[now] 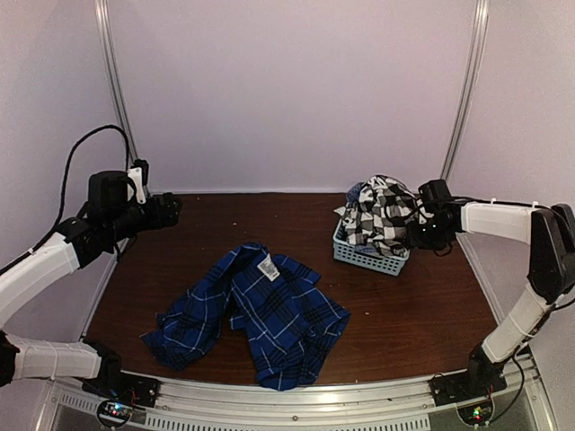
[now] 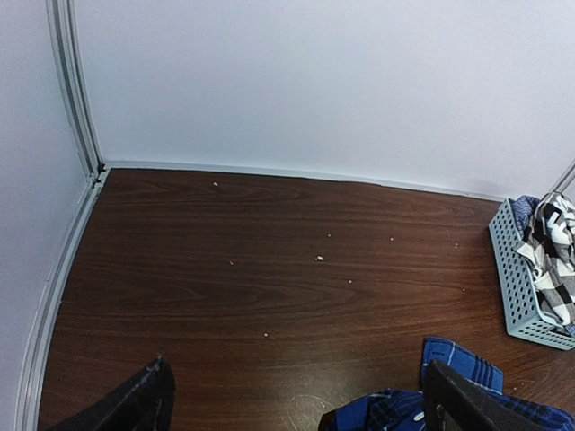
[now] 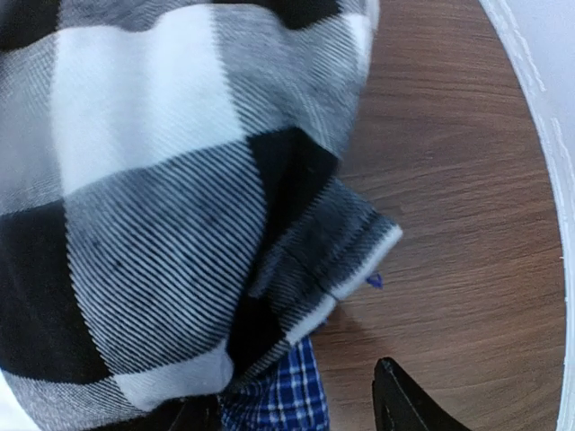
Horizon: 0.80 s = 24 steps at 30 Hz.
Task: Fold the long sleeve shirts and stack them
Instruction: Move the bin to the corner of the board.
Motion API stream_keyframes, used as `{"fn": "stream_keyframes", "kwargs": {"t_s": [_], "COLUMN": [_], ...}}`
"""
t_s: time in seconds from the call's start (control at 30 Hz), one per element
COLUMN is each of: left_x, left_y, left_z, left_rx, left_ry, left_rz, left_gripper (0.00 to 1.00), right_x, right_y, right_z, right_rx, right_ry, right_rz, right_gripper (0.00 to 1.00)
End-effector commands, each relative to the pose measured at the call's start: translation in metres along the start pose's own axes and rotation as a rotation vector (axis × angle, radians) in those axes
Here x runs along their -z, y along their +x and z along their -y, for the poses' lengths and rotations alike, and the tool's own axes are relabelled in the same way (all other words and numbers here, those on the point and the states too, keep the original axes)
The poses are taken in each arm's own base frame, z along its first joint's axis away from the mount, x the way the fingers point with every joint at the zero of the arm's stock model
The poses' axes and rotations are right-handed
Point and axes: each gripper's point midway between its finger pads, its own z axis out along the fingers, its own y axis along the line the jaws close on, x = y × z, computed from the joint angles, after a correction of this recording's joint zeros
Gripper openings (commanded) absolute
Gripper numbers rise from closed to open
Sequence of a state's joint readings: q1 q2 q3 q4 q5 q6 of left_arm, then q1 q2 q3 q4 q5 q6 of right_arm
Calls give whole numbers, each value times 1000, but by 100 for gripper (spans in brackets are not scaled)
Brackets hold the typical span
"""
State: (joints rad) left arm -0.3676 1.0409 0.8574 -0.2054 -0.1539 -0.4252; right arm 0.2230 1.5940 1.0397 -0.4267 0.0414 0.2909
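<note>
The royal-blue plaid shirt (image 1: 256, 314) lies crumpled at the front middle of the table, its white neck label up; an edge of it shows in the left wrist view (image 2: 454, 359). The black-and-white check shirt (image 1: 377, 215) is heaped in the pale blue basket (image 1: 364, 256) and fills the right wrist view (image 3: 153, 197). My left gripper (image 1: 173, 208) hangs above the far left of the table, open and empty (image 2: 301, 409). My right gripper (image 1: 416, 232) is at the basket's right side, open, against the check shirt (image 3: 287, 415); its left finger is hidden under the cloth.
A finer blue-and-white check cloth (image 3: 283, 395) shows under the check shirt, also at the basket's back (image 1: 355, 191). The basket appears at the right of the left wrist view (image 2: 521, 287). White walls and metal rails bound the table (image 1: 422, 305). Small crumbs dot the wood (image 2: 319, 259).
</note>
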Motion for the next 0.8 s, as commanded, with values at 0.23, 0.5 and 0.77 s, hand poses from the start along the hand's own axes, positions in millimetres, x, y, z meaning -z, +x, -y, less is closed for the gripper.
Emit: {"fn": "stream_keyframes", "kwargs": {"t_s": [0.23,0.5,0.77], "left_x": [-9,-9,-12], "left_y": [-8,-3,-3], "left_z": [8,4,6], "left_rx": [-12,-15,-15], "left_ry": [29,15,20], "left_rz": [26,21,13], "left_gripper": [98,98,98], "right_x": [-1,62,76], "right_y": [-54,-87,-41], "right_z": [161,101,-21], "right_rx": [-212,-158,41], "right_ry": [340,163,-106], "right_rz": [45,234,168], "right_gripper": [53,62,58]}}
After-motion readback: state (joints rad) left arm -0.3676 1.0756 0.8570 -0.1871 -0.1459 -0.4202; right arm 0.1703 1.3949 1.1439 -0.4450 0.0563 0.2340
